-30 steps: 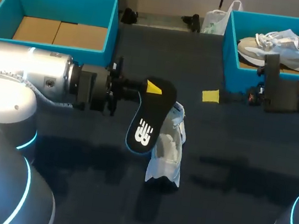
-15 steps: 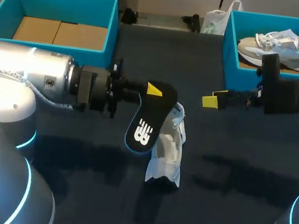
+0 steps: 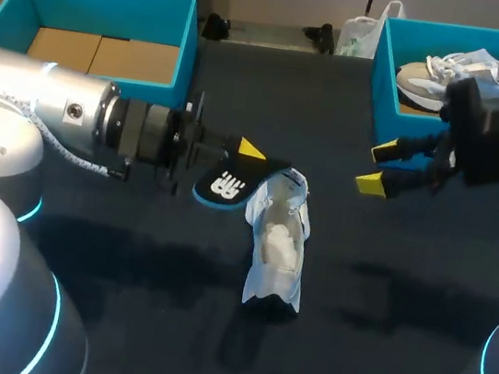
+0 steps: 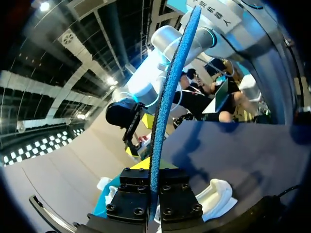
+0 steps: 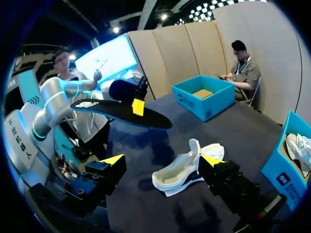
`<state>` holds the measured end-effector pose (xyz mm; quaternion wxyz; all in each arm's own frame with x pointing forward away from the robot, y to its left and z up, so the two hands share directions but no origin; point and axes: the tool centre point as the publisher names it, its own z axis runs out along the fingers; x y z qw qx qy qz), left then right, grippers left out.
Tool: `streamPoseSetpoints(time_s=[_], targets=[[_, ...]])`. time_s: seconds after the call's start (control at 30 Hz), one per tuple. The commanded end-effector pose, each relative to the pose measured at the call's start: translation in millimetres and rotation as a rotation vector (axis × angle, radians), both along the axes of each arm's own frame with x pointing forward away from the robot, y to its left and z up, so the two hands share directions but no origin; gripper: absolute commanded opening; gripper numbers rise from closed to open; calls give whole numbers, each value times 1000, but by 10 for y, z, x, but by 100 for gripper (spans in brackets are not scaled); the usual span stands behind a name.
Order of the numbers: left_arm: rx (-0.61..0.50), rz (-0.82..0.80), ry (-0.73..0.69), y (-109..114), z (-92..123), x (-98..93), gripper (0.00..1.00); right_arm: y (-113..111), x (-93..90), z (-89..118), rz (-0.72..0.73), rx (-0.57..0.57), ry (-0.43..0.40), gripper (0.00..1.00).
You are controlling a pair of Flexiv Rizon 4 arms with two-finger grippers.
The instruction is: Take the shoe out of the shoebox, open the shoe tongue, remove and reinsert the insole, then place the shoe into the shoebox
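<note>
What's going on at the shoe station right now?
The left pincer is shut on the black insole, holding it in the air, clear of the white shoe, which lies on the table. The right pincer is open and empty, hovering by the right shoebox, which holds a second shoe. The insole is out and not yet reinserted.

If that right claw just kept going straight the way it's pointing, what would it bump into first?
Probably the white shoe: seen from that wrist, it lies straight ahead of the open right claw, with nothing between them. Depth is hard to judge, though.
</note>
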<state>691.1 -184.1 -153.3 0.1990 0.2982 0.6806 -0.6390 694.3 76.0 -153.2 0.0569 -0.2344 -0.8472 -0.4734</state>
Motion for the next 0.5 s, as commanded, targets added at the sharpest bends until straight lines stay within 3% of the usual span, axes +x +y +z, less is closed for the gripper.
streamPoseSetpoints(time_s=[0.03, 0.5], targets=[[17, 0, 51, 28, 13, -52, 0, 23, 42, 6, 5, -8, 7, 100], [-25, -3, 326, 25, -66, -274, 0, 23, 42, 6, 5, -8, 7, 100]])
